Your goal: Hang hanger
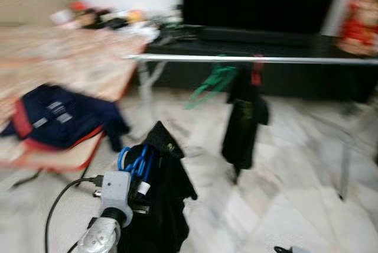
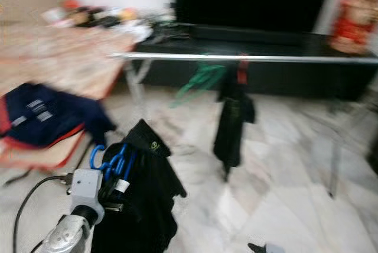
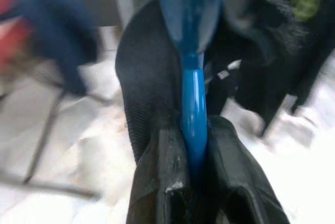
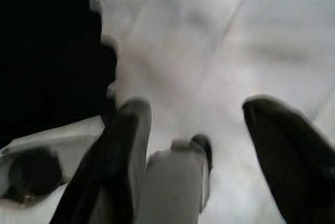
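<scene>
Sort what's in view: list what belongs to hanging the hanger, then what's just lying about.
Belongs to the job:
- blue hanger, clamped in the left end effector
- black garment draped on it
- silver rail of the clothes rack

Just lying about:
- green hanger and dark garment already on the rail
- navy and red clothing on the table
- right end effector, open over the floor

Left arm raised low in front, wrist silver | left gripper (image 3: 194, 145) fingers clamped on blue hanger (image 3: 191, 77) | right arm hangs low | right gripper (image 4: 196, 124) fingers spread apart, pointing at floor
</scene>
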Controlling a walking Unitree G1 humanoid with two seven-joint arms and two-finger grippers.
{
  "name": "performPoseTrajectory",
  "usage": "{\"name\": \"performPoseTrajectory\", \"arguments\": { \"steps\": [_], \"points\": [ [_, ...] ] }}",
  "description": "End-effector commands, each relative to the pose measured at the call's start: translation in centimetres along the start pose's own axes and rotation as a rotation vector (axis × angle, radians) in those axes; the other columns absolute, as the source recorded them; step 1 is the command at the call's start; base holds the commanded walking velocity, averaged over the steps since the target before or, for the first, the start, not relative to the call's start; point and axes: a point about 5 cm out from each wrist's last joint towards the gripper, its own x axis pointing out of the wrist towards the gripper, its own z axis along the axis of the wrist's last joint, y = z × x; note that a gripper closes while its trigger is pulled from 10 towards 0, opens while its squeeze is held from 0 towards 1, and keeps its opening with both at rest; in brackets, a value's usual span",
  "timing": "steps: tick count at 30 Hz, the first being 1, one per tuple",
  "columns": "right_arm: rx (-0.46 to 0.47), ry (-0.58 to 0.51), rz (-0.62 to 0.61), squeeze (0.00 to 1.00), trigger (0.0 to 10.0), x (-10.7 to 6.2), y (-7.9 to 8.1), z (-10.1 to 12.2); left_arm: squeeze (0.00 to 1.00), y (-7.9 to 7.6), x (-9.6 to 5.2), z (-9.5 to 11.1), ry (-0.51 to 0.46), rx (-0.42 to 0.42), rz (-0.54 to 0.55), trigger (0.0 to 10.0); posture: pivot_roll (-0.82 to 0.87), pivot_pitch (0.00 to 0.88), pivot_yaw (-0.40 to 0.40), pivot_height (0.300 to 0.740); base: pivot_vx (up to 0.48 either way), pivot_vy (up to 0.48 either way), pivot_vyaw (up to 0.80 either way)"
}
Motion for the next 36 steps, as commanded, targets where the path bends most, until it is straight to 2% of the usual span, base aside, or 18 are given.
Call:
{"name": "performPoseTrajectory", "arguments": {
  "steps": [1, 22, 27, 31, 36],
  "points": [
    [0.039, -0.003, -0.014, 0.0, 10.0, -0.2, -0.3, -0.6, 0.0, -0.2, 0.1, 0.3, -0.012, -0.001, -0.012, 10.0, -0.01, 0.042, 0.001, 0.74, -0.274, 0.0, 0.0],
    [0.035, 0.0, -0.013, 0.0, 10.0, -0.2, -0.2, -0.6, 0.0, -0.2, 0.2, 0.8, -0.022, 0.014, -0.02, 10.0, 0.0, 0.048, 0.004, 0.74, -0.274, 0.0, 0.0],
    [0.041, -0.018, -0.004, 0.0, 10.0, -0.1, -0.1, -0.4, 0.0, -0.3, 0.4, 1.2, -0.025, 0.016, -0.028, 10.0, 0.0, 0.053, 0.011, 0.74, 0.0, 0.0, 0.0],
    [0.034, -0.041, 0.005, 0.0, 10.0, -0.1, 0.0, -0.2, 0.0, -0.9, 0.9, 1.5, 0.003, 0.033, -0.087, 10.0, 0.0, 0.054, 0.013, 0.74, 0.0, 0.0, 0.0],
    [0.037, -0.096, 0.037, 0.0, 10.0, -0.1, 0.2, 0.3, 0.0, -1.7, 1.1, 2.6, -0.011, 0.056, -0.153, 10.0, 0.0, 0.059, 0.016, 0.74, 0.0, 0.0, 0.0]
  ]
}}
